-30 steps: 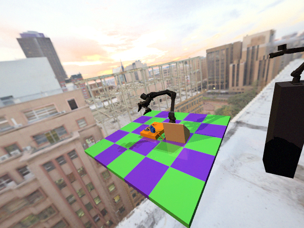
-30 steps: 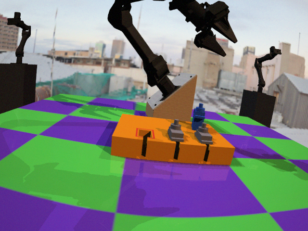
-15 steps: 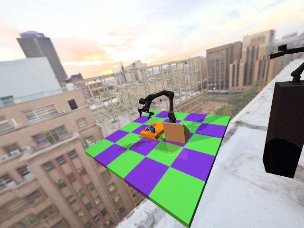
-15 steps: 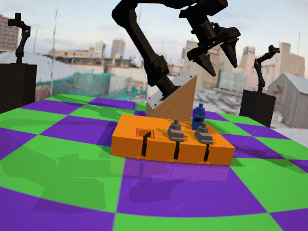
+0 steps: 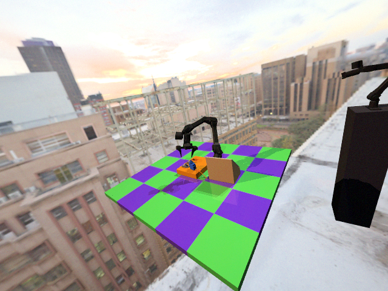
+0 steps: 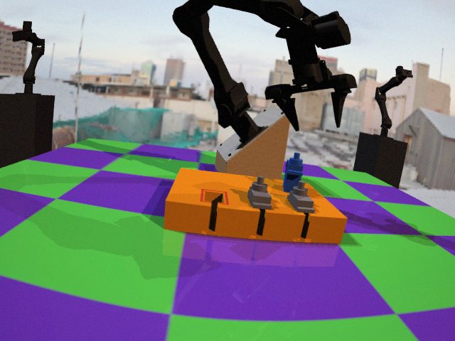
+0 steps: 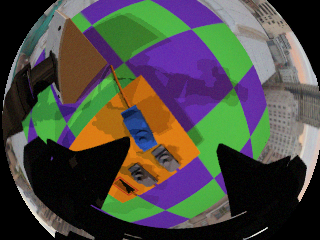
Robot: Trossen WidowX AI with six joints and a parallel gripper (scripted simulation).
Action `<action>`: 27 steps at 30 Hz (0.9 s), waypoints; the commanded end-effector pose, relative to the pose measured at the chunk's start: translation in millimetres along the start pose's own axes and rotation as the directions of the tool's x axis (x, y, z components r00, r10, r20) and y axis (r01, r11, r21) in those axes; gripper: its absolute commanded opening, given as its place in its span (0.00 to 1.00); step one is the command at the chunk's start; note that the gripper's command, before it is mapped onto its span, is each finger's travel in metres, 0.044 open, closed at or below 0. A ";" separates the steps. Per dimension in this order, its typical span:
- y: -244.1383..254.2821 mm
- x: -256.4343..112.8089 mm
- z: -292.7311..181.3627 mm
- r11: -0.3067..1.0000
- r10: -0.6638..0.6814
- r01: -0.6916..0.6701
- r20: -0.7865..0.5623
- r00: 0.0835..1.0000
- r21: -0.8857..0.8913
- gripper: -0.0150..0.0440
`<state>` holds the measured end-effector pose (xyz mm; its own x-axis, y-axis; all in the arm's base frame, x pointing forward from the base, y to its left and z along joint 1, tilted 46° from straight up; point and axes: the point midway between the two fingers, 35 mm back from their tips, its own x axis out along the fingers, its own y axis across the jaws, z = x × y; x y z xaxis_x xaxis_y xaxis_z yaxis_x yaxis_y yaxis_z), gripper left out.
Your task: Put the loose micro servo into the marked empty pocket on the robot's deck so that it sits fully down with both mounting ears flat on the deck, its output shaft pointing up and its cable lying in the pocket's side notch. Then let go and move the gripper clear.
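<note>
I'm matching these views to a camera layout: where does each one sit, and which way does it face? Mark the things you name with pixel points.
Top: high and off to one side, looking obliquely down; arm and gripper [image 5: 187, 155] [image 6: 317, 128] [image 7: 175, 146] show.
Exterior: low, before the orange deck's [image 5: 187, 173] [image 6: 257, 224] [image 7: 175, 130] notched side, facing the wedge mount; arm and gripper show.
Wrist: on the arm, facing down between open fingers.
Top and exterior share the arm's bend.

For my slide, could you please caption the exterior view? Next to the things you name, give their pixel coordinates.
The open gripper [image 5: 187, 155] [image 6: 317, 128] [image 7: 175, 146] hangs above the blue servo [image 5: 192, 165] [image 6: 293, 175] [image 7: 138, 129]; the red-outlined pocket [image 6: 207, 196] [image 7: 121, 185] is empty.
</note>
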<state>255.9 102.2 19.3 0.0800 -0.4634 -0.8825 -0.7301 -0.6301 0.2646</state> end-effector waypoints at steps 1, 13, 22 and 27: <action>11.8 9.2 3.3 0.990 0.070 -0.074 -0.037 0.997 -0.122 1.00; 41.7 28.9 7.4 0.853 0.241 -0.283 -0.149 0.959 -0.439 1.00; 45.3 32.3 7.4 0.825 0.260 -0.307 -0.164 0.952 -0.474 1.00; 50.2 51.0 4.0 0.825 0.260 -0.308 -0.165 0.951 -0.474 1.00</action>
<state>222.1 59.5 -6.0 0.0015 -0.6998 -0.7143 -0.3138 -0.6786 0.6641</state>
